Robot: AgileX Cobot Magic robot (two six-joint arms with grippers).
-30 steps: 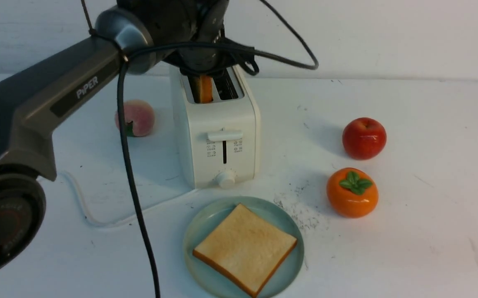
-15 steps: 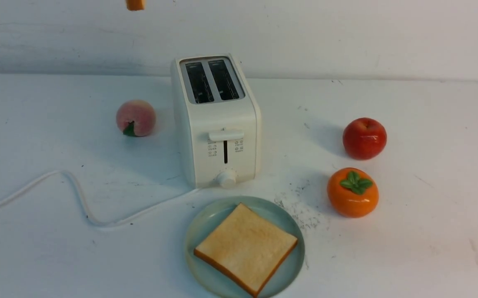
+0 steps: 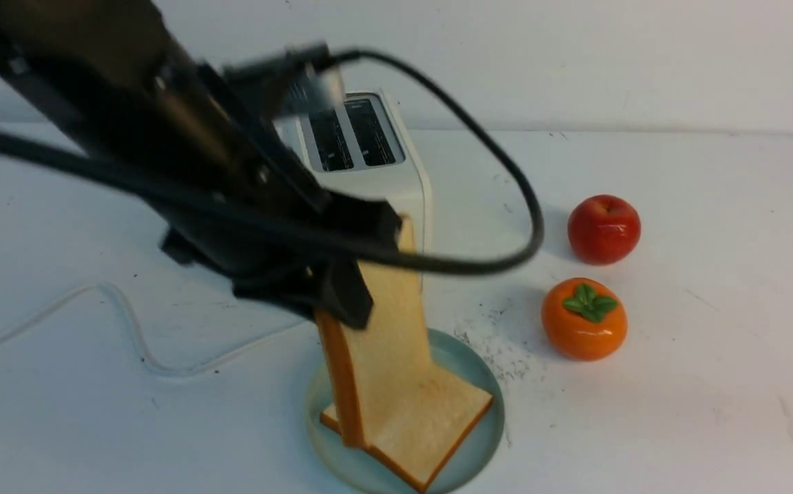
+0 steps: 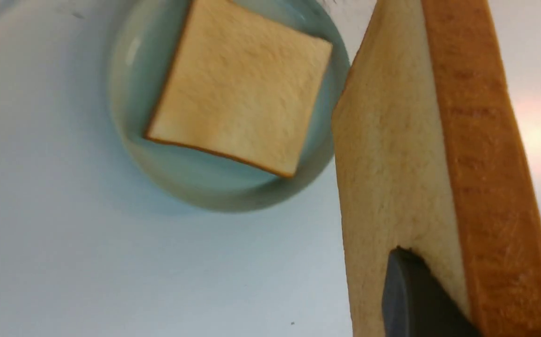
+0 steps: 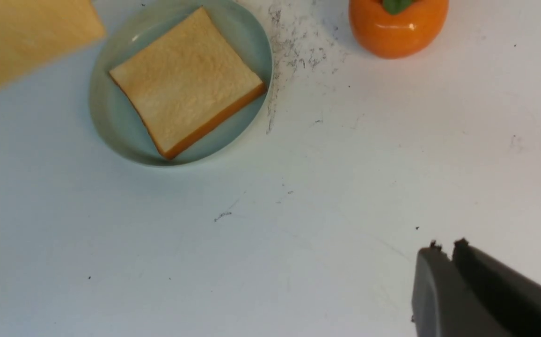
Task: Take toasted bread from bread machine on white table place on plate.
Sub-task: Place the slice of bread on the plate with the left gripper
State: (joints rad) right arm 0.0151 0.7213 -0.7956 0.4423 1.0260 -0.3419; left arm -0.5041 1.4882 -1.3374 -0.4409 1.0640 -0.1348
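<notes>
The left black gripper point(image 3: 369, 267) is clamped on a golden-tan, brown-crusted toast slice point(image 3: 389, 329), centre-frame; the right dark gripper point(image 5: 447, 245) has its fingertips nearly together, holding nothing.

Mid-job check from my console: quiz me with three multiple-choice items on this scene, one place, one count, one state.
1. Where is the toaster's neighbour in green leaves, the persimmon?
A) on the plate
B) nearer than the apple
C) in a slot

2. How many bread slices show?
A) one
B) two
C) four

3. The left end effector is:
A) gripping bread
B) open and empty
C) gripping the apple

Key:
1 B: in the front view it sits nearer the camera.
2 B: one lies on the plate, one hangs above.
3 A: its fingers clamp the raised slice.
</notes>
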